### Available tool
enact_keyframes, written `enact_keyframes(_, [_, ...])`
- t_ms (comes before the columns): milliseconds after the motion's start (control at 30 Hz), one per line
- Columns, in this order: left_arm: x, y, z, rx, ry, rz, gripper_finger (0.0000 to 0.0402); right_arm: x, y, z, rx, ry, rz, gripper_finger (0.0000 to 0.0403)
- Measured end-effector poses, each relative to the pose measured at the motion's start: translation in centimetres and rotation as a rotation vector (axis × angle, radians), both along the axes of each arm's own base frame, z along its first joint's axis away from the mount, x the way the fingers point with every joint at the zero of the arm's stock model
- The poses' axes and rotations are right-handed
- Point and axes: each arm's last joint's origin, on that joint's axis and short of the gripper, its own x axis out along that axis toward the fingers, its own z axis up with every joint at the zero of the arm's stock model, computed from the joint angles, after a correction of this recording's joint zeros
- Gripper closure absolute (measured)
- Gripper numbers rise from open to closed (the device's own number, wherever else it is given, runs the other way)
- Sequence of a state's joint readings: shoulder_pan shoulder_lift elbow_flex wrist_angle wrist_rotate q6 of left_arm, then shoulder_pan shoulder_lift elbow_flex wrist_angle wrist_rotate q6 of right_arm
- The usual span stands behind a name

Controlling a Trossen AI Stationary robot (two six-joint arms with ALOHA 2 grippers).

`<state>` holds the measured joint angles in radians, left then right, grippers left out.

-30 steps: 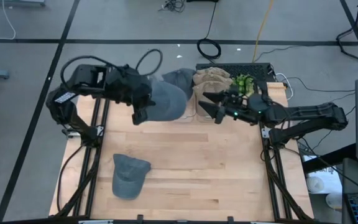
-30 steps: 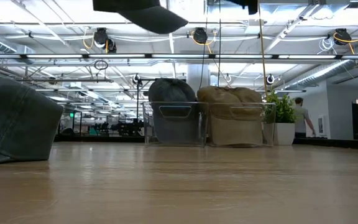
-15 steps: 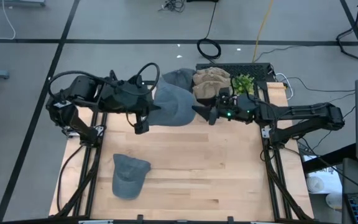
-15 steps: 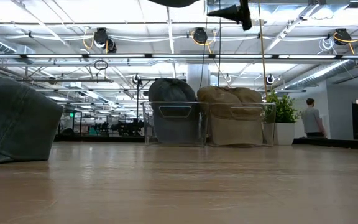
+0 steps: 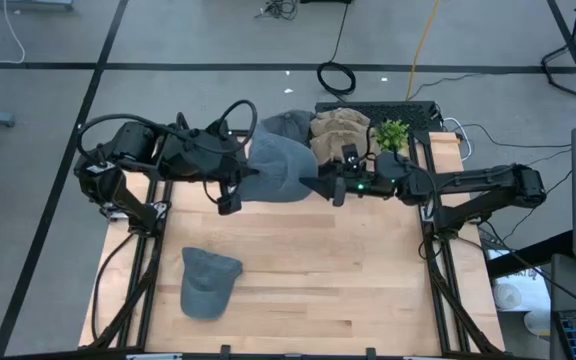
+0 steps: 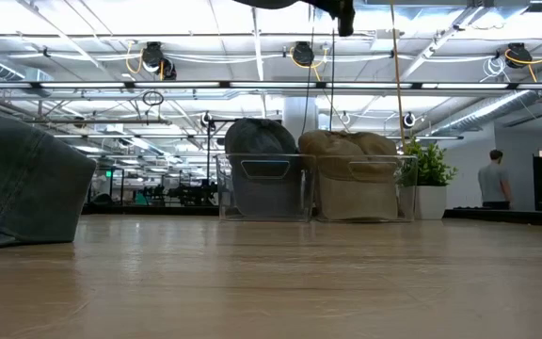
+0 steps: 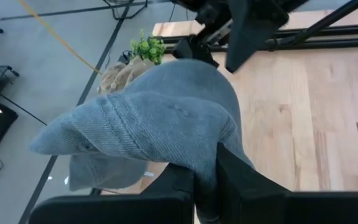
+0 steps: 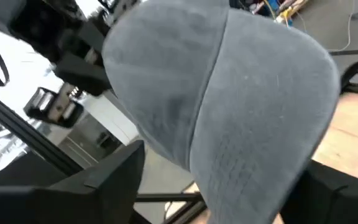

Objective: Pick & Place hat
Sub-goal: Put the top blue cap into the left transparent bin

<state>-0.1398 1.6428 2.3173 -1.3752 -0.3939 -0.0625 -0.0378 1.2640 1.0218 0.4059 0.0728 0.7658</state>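
**A:** Where is the hat, and who has it?

**B:** The grey cap hangs in the air over the far part of the table. The left gripper is clamped on one edge of it; the left wrist view shows its fingers pinching the fabric from below, with the crown draped over them.

**A:** And the right arm?

**B:** The right gripper has its tips against the cap's right side. In its wrist view the two fingers stand wide apart with the crown filling the gap, so it is spread and not yet biting. I'd judge this to be a handover, or a two-handed hold to keep the soft cap from flopping.

**A:** Why so high?

**B:** Probably to keep the brim off the wood; in the low view only dark edges show at the top.

**A:** What else is about?

**B:** A second grey cap lies on the near left of the table, well apart. At the far edge stand clear bins: one with a grey cap, one with tan caps, and a small green plant beside them. A person stands far off in the room.

**A:** Anything in the way?

**B:** The bins sit just behind the arms, so a backward swing could catch them.
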Motion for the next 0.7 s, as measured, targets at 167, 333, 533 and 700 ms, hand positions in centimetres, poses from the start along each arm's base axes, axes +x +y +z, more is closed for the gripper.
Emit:
enact_keyframes(167, [-0.1, -0.1, -0.1, -0.015, 0.014, 0.011, 0.0376, -0.3, 0.0, 0.3, -0.002, -0.018, 0.015, 0.0183])
enact_keyframes(333, [-0.1, -0.1, -0.1, -0.016, 0.013, 0.012, 0.0376, -0.3, 0.2, 0.6, -0.004, -0.038, 0.066, 0.0307])
enact_keyframes(533, [-0.1, 0.0, -0.1, -0.047, 0.0, 0.036, 0.0331, -0.3, 0.3, 0.7, -0.006, -0.053, 0.103, 0.0397])
enact_keyframes(700, [-0.1, 0.0, -0.1, -0.063, -0.006, 0.052, 0.0268, -0.9, 0.5, 1.5, -0.048, -0.094, 0.119, 0.0399])
